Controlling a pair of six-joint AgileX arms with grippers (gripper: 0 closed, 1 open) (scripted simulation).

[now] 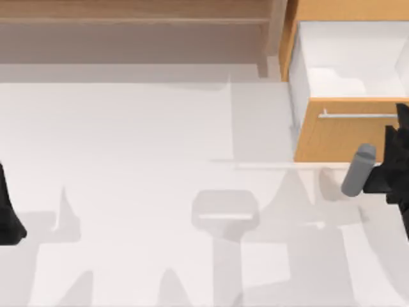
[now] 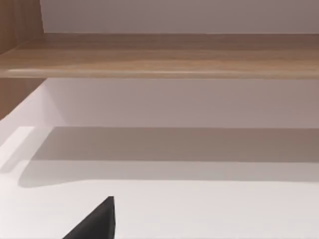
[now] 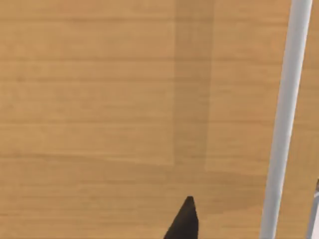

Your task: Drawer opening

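Looking down from above, the drawer (image 1: 348, 96) sits at the far right of the white table (image 1: 140, 166), pulled out from its orange-wood housing so that its white inner walls are exposed. Its light orange-wood front panel (image 1: 332, 137) faces the near edge of the table, and a thin silver bar handle (image 1: 358, 116) runs horizontally across that panel near its upper edge. To the left of the drawer, along the far side of the table, stands a wide grey-brown shelf unit (image 1: 134, 32).

The right gripper (image 1: 399, 150), black, is at the right edge of the top view, directly in front of the drawer's front panel and close to the handle's right end. I cannot tell from any view whether its fingers are open or closed. A grey cylindrical part of the right arm (image 1: 358, 169) angles down just below the panel. From the right wrist view, the wood panel is very close, with the silver handle crossing it and one dark fingertip (image 3: 183, 221) showing against the wood.

The left arm (image 1: 7, 211) sits at the table's left edge, well apart from the drawer
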